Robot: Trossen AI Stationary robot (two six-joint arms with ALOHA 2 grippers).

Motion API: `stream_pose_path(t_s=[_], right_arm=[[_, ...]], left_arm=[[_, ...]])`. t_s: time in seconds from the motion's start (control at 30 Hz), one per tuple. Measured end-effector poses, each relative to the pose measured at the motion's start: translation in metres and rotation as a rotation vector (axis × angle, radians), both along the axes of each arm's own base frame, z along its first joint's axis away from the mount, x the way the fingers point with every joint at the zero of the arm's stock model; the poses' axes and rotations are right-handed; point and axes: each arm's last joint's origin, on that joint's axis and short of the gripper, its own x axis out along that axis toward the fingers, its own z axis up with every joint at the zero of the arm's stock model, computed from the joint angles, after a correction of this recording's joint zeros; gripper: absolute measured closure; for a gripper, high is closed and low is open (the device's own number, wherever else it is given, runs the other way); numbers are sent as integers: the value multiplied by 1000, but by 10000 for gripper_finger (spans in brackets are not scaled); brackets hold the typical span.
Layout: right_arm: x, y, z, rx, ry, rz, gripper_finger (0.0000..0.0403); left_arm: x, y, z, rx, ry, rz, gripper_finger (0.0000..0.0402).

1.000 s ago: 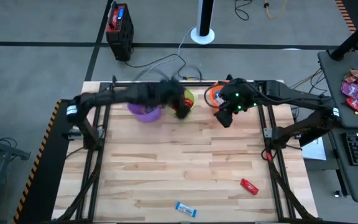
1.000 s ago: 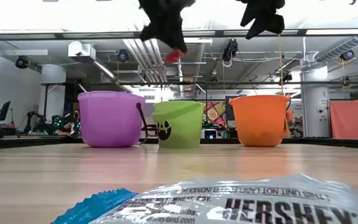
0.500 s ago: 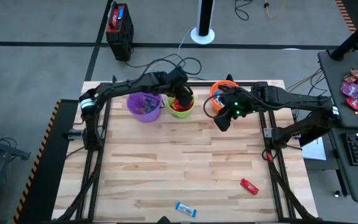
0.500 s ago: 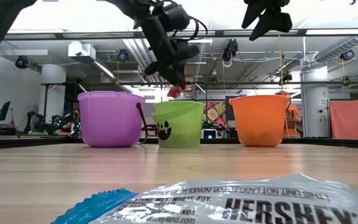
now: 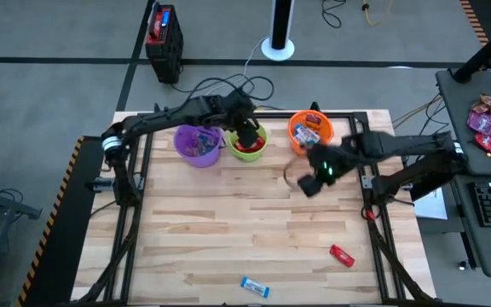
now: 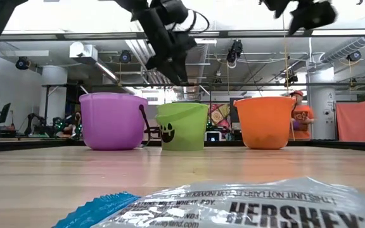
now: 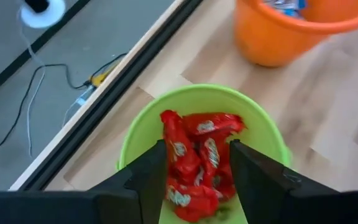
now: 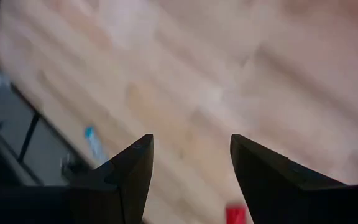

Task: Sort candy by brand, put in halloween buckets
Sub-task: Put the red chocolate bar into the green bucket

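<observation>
Hovering left gripper released over green bucket; right gripper spread, empty. Red candy, blue bar are waiting near table's front edge.

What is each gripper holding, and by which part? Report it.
Nothing is held. The left gripper hangs open over the green bucket, red candy lying inside. The right gripper is open and empty above the table.

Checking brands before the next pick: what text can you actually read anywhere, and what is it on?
"HERSHEY'S": blue-and-white candy wrapper lying close to the low camera.
Small print on that same wrapper: only partly readable, including "WHEAT, SOY".
Red candies in the green bucket: markings unreadable.
Nothing else is legible.
</observation>
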Motion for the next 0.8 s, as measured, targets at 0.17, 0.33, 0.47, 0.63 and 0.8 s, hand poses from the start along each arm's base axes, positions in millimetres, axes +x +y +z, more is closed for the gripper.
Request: stream_pose_path(t_s=[0.17,0.33,0.47,0.63,0.8], right_arm=[[-7,48,-23,94,122,40,197],[-30,93,-68,143,316,75,197],[-49,115,-107,161,416,61,197],[-60,132,-151,181,499,109,197],[-54,149,-179,215,514,168,197]], left_arm=[[-14,-18,27,-1,-38,-94,244],[-30,-41,58,65,-78,-200,243],[-43,-56,80,114,-126,-256,243],[-59,-65,100,144,-184,-275,243],[-74,-71,112,126,-218,-313,243]])
